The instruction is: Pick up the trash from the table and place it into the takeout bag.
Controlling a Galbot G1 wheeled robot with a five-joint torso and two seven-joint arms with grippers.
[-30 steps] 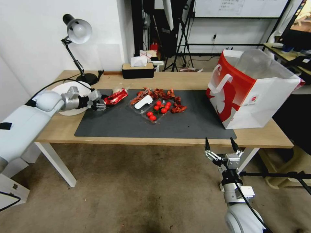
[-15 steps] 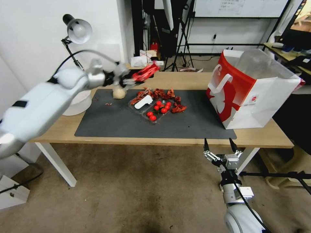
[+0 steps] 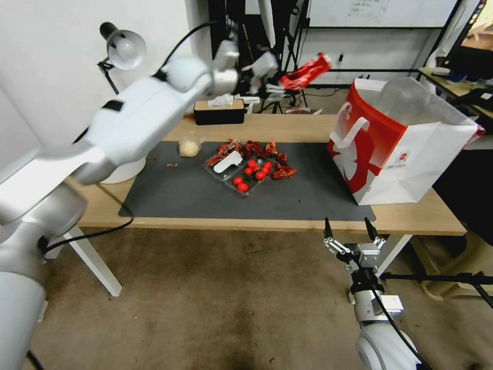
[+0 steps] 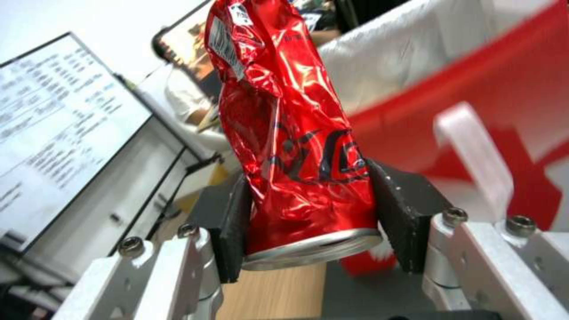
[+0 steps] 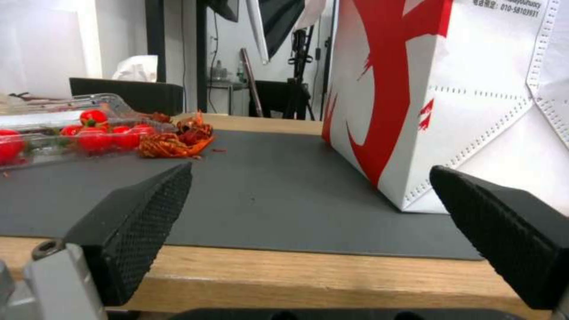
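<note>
At the left end of the long light-wood table point(image 3: 287, 126), a small clear bag holding a beige lump point(image 3: 189, 147) lies on the dark grey mat point(image 3: 303, 198). High above the table, the left gripper point(image 3: 275, 82) clamps a crushed red aluminium can point(image 3: 304, 71) by its silver-rimmed end, its creased, glossy body tilted towards the large red-and-white paper takeout bag point(image 3: 398, 149). Below the table's front edge, the right gripper point(image 3: 348, 230) hangs with fingers spread apart.

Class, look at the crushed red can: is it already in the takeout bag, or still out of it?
Out. The left claw grips the crushed red can in the air, short of the takeout bag.
</note>
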